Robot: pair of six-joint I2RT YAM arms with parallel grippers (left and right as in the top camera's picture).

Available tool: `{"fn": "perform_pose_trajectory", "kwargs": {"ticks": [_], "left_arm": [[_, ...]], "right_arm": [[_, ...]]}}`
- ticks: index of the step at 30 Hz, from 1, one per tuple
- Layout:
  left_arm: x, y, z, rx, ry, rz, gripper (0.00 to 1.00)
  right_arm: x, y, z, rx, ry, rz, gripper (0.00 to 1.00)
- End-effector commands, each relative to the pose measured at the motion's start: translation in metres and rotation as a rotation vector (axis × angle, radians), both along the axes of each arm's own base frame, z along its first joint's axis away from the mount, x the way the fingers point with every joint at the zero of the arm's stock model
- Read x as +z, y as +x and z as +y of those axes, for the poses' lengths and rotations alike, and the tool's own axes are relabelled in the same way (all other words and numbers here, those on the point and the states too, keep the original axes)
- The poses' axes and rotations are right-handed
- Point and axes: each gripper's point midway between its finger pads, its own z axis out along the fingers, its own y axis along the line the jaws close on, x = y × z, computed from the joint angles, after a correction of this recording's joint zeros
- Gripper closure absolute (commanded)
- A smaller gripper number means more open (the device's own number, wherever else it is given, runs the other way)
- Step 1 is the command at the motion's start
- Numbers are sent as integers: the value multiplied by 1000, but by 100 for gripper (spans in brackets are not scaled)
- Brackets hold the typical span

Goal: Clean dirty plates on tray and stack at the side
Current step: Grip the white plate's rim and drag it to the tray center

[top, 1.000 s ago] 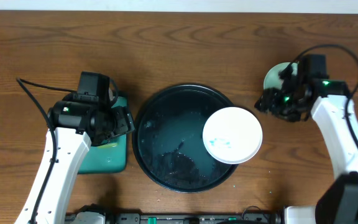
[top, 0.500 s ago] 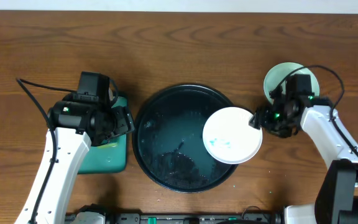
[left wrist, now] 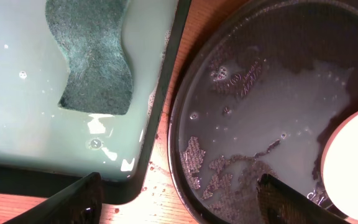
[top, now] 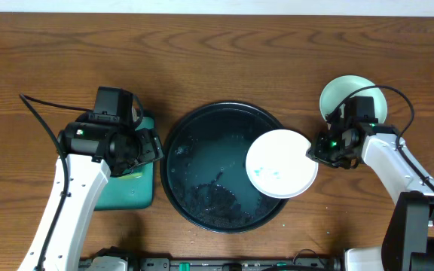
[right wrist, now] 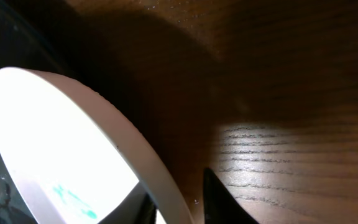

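Overhead, middle left, the left gripper (top: 148, 145) is hanging wide open. Right of centre, the white plate (top: 281, 163) is overhanging the black tray (top: 173, 162), with the right gripper (top: 313, 150) pinching its edge; being probably wet, it is risking slipping out.

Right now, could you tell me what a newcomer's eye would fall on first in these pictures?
The white plate, smeared with teal, lies bright against the large black tray, overhanging its right rim, where the right gripper clamps the plate's edge. Behind that arm a mint-green plate sits on the wooden table. On the left, the open left gripper hovers over a teal tray holding a dark sponge.
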Motion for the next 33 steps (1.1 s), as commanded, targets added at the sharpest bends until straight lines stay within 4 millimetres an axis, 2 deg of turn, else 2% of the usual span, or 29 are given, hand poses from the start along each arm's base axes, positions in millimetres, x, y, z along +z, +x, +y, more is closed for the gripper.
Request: {"fn": "perform_pose_trajectory", "kwargs": {"ticks": [1,5,10,13,19,26,33], "left_arm": [[-3,-2,0,-4,4,11,21],[-3,-2,0,-4,4,11,20],[-3,-2,0,-4,4,11,20],[-3,-2,0,-4,4,11,21],[-3,-2,0,-4,4,11,21],[-3,-1,1,-3,11,9,21],[-4,8,34,49,199,-29,21]], "right_arm": [[-1,-2,5,6,4,3,84],[-1,-2,5,6,5,3,98],[-1,-2,5,7,6,3,99],[1,-2,12,34,29,-6,99],[11,1,62,177,137,-68,99],[9,7,104,132,105,-86,98],[-12,2,138,197,93,-73,99]]}}
